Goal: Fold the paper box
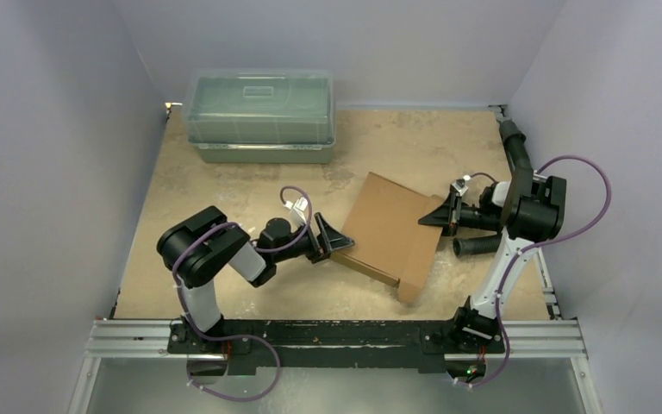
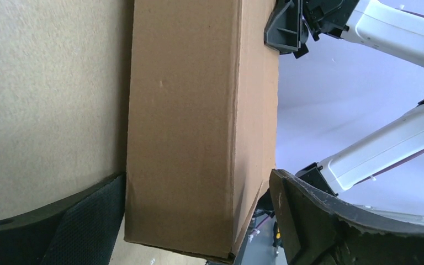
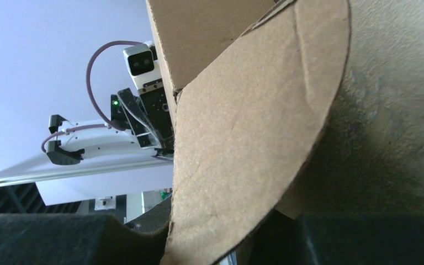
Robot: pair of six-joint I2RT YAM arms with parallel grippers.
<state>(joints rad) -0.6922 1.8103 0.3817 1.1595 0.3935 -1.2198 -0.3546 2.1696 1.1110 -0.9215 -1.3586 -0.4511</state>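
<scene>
The box (image 1: 392,233) lies askew on the worktop (image 1: 250,185) between the two end effectors. The left end effector (image 1: 338,241) stands wide, its fingers (image 2: 61,226) straddling the end of the box nearest it, one on each side; I cannot tell whether they press the cardboard. The right end effector (image 1: 435,214) is narrowed on a rounded flap (image 3: 243,138) at the box's opposite edge, with the flap passing between its fingers, and a lidded bin (image 1: 260,112) sits well beyond the left end effector.
</scene>
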